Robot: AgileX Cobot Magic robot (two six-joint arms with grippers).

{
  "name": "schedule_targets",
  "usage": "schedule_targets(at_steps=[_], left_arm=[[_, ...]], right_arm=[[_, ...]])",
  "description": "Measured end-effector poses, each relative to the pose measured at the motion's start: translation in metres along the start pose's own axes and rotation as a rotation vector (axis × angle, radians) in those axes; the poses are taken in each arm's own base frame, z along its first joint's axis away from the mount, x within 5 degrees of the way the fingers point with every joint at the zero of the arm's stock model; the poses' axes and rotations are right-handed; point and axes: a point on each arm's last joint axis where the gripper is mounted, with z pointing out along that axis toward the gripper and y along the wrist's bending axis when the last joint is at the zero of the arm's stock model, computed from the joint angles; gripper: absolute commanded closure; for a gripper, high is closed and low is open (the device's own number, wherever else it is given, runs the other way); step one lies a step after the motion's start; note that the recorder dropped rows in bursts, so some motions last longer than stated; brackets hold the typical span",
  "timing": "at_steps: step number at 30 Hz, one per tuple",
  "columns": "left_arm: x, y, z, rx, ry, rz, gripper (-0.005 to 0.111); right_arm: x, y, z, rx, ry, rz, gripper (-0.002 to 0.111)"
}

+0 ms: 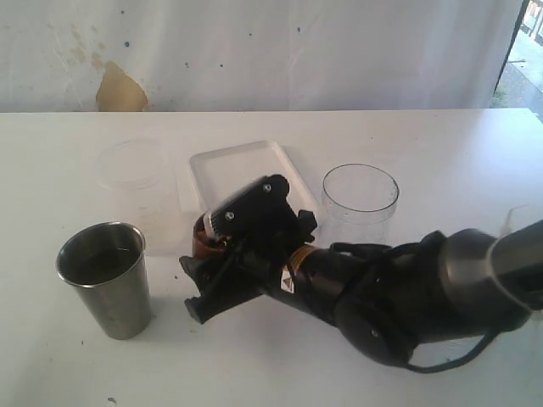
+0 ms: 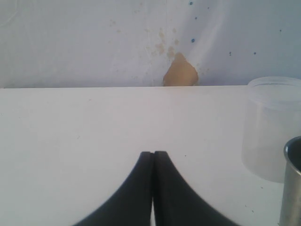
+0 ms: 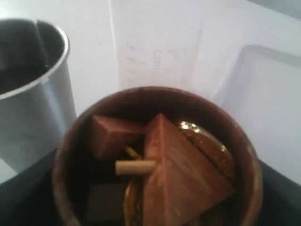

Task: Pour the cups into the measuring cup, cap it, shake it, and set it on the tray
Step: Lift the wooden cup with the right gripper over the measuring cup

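Observation:
My right gripper (image 1: 212, 264) reaches in from the right and is shut on the brown wooden cup (image 1: 204, 242), which is held above the table in front of the tray (image 1: 222, 161). In the right wrist view, brown blocks and a pale peg lie inside the wooden cup (image 3: 155, 160), with a dark finger on each side. The steel tumbler (image 1: 106, 288) stands front left. Behind it is the translucent measuring cup (image 1: 131, 170), whose printed scale (image 3: 141, 56) shows in the right wrist view. My left gripper (image 2: 153, 153) is shut and empty, well above the table.
A clear plastic cup (image 1: 360, 197) stands to the right of the white tray, just behind my right arm. A white backdrop with a tan patch (image 1: 119, 89) hangs along the table's far edge. The steel tumbler's rim (image 2: 294, 183) is close beside my right gripper.

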Motion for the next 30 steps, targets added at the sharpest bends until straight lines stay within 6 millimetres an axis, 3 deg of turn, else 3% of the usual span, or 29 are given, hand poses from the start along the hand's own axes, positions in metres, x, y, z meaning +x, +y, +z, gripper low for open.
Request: schedule_targets(at_steps=[11, 14, 15, 19, 24, 27, 30], left_arm=[[0.000, 0.000, 0.000, 0.000, 0.000, 0.000, 0.106], [0.000, 0.000, 0.000, 0.000, 0.000, 0.000, 0.106], [0.000, 0.000, 0.000, 0.000, 0.000, 0.000, 0.106], [0.000, 0.000, 0.000, 0.000, 0.000, 0.000, 0.106], [0.000, 0.000, 0.000, 0.000, 0.000, 0.000, 0.106], [0.000, 0.000, 0.000, 0.000, 0.000, 0.000, 0.106], [0.000, 0.000, 0.000, 0.000, 0.000, 0.000, 0.106]], right_arm=[[-0.101, -0.001, -0.047, 0.005, -0.109, -0.060, 0.108], [-0.123, -0.011, -0.061, 0.037, -0.138, -0.065, 0.108], [-0.133, -0.025, -0.068, 0.077, -0.135, -0.061, 0.108], [-0.136, -0.080, -0.086, 0.236, -0.063, -0.095, 0.108], [-0.120, -0.153, -0.116, 0.451, 0.052, -0.078, 0.108], [-0.107, -0.182, -0.132, 0.542, 0.114, -0.126, 0.108], [-0.100, -0.186, -0.135, 0.547, 0.161, -0.216, 0.108]])
